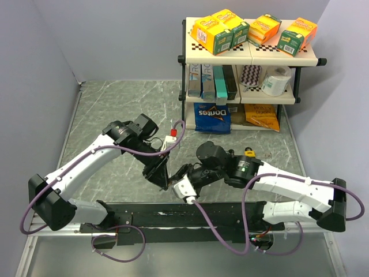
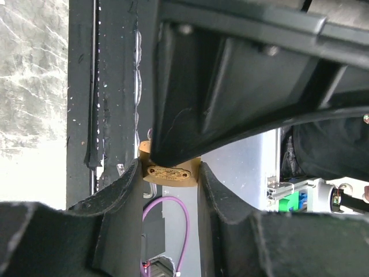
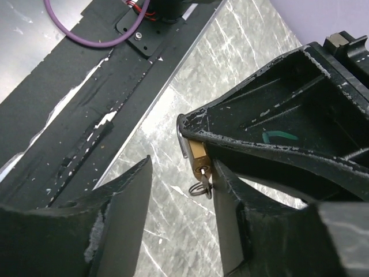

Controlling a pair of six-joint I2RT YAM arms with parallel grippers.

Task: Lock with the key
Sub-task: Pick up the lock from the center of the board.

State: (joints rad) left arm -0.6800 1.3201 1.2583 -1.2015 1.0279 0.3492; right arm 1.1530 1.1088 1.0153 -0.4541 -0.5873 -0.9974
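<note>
Marbled grey table (image 1: 115,109) underneath, and the left gripper (image 1: 162,176) is clamped tight on the brass padlock (image 2: 169,173), keyway end facing out. The right gripper (image 3: 181,173) stands half-open on nothing. The key (image 3: 202,186) pokes out toward it, hard against one finger, with a wide gap to the other

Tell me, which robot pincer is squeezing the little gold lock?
The left pincer: its fingers pinch the brass padlock from both sides. The right pincer stands open near the key ring.
</note>
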